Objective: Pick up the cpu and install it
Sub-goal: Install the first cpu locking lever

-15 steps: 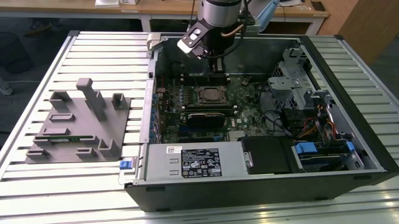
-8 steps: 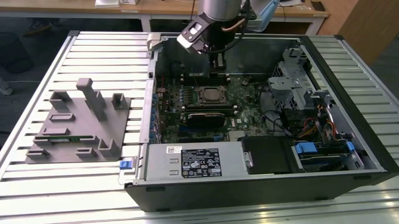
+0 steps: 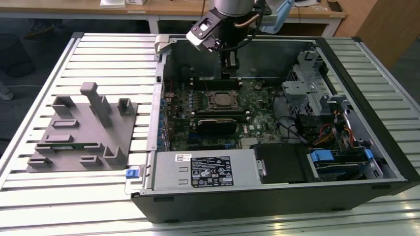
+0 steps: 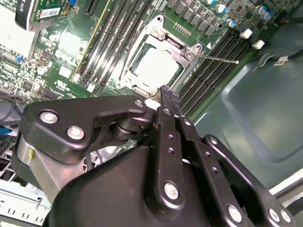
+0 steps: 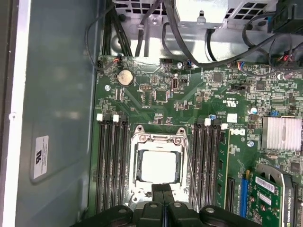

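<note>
I see the cpu [image 5: 159, 166] lying flat in its socket frame [image 5: 158, 165] on the green motherboard [image 5: 156, 101], pale silvery top up; in the second wrist view it shows as a bright square [image 4: 155, 66] inside the same frame [image 4: 158, 61]. In the exterior view the socket [image 3: 225, 100] sits near the middle of the board inside the open computer case [image 3: 367, 73], which lies on its side on the slatted desk [image 3: 98, 54]. The hand [image 5: 163, 188] hovers just above the socket's near edge, its two black fingertips pressed together with nothing between them; the second wrist view shows the same closed tips [image 4: 169, 97] over the board, clear of the cpu. In the exterior view the arm [image 3: 226, 19] comes down into the case at its far side, over the board. Black memory slots [image 5: 111, 161] run along both sides of the socket, and the thin retention lever [image 4: 218, 58] sticks out beside the frame. A round coin battery [image 5: 125, 77] sits farther up the board. On the desk to the exterior view's left of the case rests the grey plastic holder [image 3: 78, 132], well apart from the hand
</note>
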Action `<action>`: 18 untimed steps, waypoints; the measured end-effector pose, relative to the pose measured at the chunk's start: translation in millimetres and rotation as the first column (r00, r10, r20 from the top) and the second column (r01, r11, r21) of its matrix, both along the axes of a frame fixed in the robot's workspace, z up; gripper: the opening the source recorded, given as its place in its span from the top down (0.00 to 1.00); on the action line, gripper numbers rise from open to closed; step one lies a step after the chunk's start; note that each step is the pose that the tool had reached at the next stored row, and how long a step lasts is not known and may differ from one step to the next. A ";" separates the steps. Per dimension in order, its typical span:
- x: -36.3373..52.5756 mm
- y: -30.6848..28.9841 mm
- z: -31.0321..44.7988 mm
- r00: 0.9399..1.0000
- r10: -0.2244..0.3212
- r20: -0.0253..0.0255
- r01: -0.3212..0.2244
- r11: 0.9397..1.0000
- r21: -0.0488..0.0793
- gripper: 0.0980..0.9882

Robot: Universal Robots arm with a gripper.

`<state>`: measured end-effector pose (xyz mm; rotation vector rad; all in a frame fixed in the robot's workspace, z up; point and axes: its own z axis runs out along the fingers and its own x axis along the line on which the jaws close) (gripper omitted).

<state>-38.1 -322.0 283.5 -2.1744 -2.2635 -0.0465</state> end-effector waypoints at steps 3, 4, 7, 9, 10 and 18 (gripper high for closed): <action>-0.1 0.0 0.0 0.999 0.042 0.000 -0.042 0.999 0.000 0.99; -0.1 0.0 0.0 0.998 0.060 0.000 -0.060 0.998 0.000 0.99; -0.1 0.0 -0.6 0.993 0.115 0.000 -0.115 0.993 -0.001 0.99; -0.1 0.0 -0.6 0.989 0.150 0.000 -0.150 0.989 -0.002 0.99; -0.1 0.0 -0.7 0.986 0.168 0.000 -0.168 0.986 -0.002 0.99; -0.1 0.0 -1.2 0.957 0.289 0.000 -0.289 0.957 -0.002 0.99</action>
